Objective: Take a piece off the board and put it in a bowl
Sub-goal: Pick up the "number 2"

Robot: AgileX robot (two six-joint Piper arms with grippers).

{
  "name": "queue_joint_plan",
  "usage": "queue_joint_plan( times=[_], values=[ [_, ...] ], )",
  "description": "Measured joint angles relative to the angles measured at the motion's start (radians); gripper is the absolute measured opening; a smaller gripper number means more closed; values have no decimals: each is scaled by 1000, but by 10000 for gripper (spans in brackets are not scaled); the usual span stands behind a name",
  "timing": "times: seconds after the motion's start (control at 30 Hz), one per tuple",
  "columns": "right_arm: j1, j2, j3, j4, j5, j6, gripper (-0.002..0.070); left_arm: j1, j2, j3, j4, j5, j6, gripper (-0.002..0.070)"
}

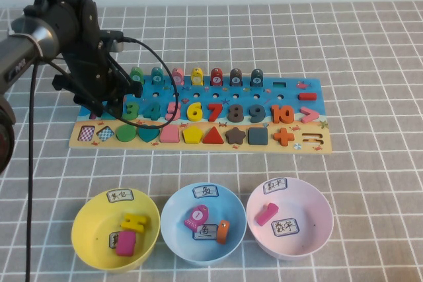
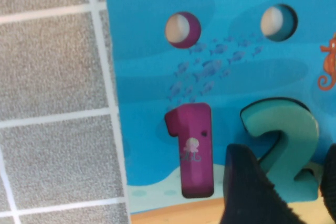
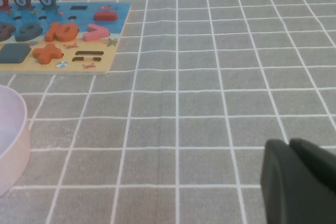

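The left end effector (image 2: 283,192) hangs over the board's (image 1: 291,100) left end, fingers spread either side of the teal 2 (image 2: 286,142) seated in its slot, while the right end effector (image 3: 299,182), fingers together, sits raised over the bench (image 3: 210,103).

The left arm reaches in from the robot's left side, its dark wrist bent downward so that the left pincer (image 1: 106,107) points steeply at the surface below. In the left wrist view its two dark fingers (image 2: 252,192) stand spread apart, nothing clamped between them. The right pincer (image 3: 299,182) shows only in its own wrist view, hanging raised above the bench, its fingers pressed together.
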Motion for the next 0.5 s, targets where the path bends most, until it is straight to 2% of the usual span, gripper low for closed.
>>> queue_joint_plan(
  times=[0.5],
  values=[
    [0, 0, 0, 0, 0, 0, -17, 0, 9, -5, -2, 15, -6, 274]
  ],
)
